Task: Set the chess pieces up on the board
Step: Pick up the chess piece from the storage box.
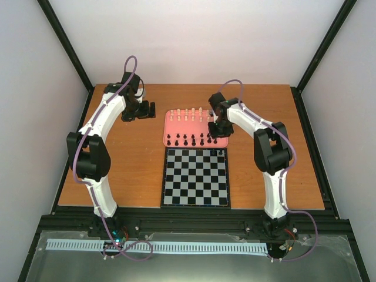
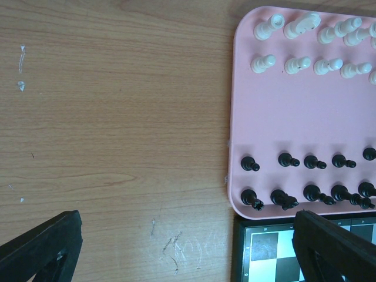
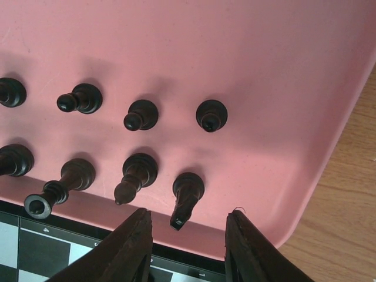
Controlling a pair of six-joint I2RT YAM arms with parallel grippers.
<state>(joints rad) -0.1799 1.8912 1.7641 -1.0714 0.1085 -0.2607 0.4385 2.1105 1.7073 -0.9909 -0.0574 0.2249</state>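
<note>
The board (image 1: 195, 177) lies at the table's middle front, with two small black pieces (image 1: 221, 152) at its far right corner. The other chess pieces stand in a pink tray (image 1: 174, 127) just behind it: cream-white ones (image 1: 188, 113) at the back, black ones (image 1: 187, 140) at the front. My right gripper (image 3: 188, 222) is open low over the tray's front right corner, its fingertips either side of a black piece (image 3: 187, 196) without touching it. My left gripper (image 2: 187, 220) is open and empty over bare table left of the tray (image 2: 305, 126). The board's corner (image 2: 262, 247) shows there.
The wooden table (image 1: 129, 164) sits inside black frame posts and white walls. The tray's front rim nearly touches the board's far edge (image 3: 53, 232). In the top view the left gripper (image 1: 147, 110) hovers at the back left and the right gripper (image 1: 218, 130) over the tray.
</note>
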